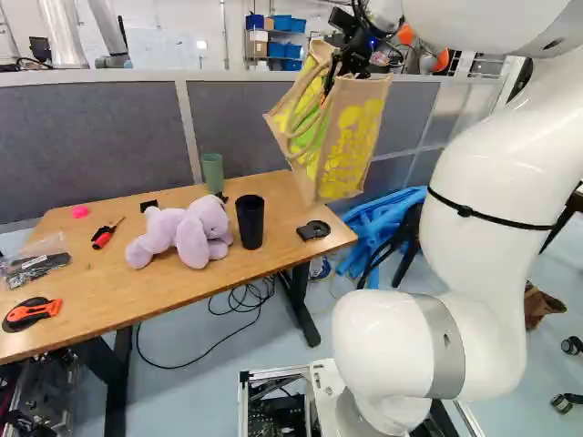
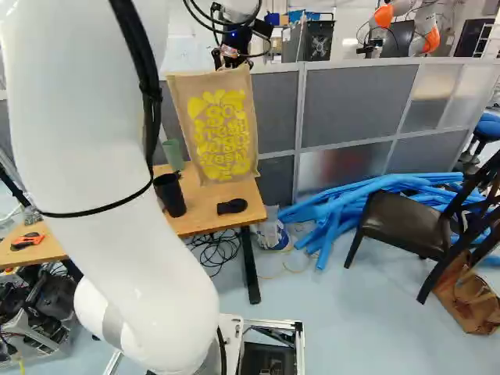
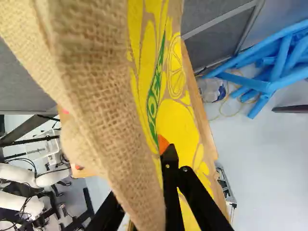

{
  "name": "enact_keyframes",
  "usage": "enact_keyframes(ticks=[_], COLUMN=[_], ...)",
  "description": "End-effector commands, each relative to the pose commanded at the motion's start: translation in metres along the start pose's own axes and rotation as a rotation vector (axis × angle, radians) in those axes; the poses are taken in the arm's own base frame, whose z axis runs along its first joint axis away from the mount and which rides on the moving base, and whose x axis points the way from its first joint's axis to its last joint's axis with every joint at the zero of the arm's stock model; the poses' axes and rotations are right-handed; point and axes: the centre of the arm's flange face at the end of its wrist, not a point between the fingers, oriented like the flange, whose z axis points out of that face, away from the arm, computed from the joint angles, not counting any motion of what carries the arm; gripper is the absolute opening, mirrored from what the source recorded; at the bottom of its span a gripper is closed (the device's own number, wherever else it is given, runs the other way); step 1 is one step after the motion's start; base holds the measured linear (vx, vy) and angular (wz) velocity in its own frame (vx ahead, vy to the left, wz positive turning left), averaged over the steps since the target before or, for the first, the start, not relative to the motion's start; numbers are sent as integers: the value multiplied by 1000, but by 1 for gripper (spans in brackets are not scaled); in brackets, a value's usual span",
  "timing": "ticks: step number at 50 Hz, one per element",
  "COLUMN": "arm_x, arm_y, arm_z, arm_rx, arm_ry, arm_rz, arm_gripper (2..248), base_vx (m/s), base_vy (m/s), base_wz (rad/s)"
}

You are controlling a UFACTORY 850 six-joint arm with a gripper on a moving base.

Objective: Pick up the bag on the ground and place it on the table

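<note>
**Claw (image 1: 335,73) pinches bag (image 1: 351,137) over table (image 1: 146,289)**

The claw has the bag's upper edge pinched between its two fingers; in the wrist view the tan cloth runs down between them. The bag hangs tilted over the table's end, its yellow print showing and its loop handles (image 1: 296,127) drooping along one side. Whether its bottom touches the wood, I cannot tell.

Near the bag on the table stand a green cup (image 1: 211,173) and a black cup (image 1: 250,221), with a flat black thing (image 1: 313,230) by the edge. A purple plush (image 1: 187,237) lies just beside the black cup. Beyond the plush are a red-handled tool (image 1: 103,237), a pink lump (image 1: 80,211), a clear packet (image 1: 36,266) and an orange-and-black tool (image 1: 32,314).

Past the table, blue tubes (image 2: 340,209) lie heaped on the floor along a grey partition (image 2: 355,105), with a dark chair (image 2: 398,226) beside them and a brown bundle (image 2: 466,301) near its legs.
</note>
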Motion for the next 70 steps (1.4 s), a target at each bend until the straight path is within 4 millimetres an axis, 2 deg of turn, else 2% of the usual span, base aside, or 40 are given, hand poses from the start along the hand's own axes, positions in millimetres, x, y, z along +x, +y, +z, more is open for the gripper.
enact_keyframes(ticks=[23, 70], arm_x=[16, 77], arm_y=[-7, -9], arm_z=[12, 111], arm_rx=[7, 36], arm_ry=[-10, -120], arm_rz=[-21, -53], arm_gripper=[22, 22], base_vx=[0, 0], base_vy=[0, 0], base_wz=[0, 0])
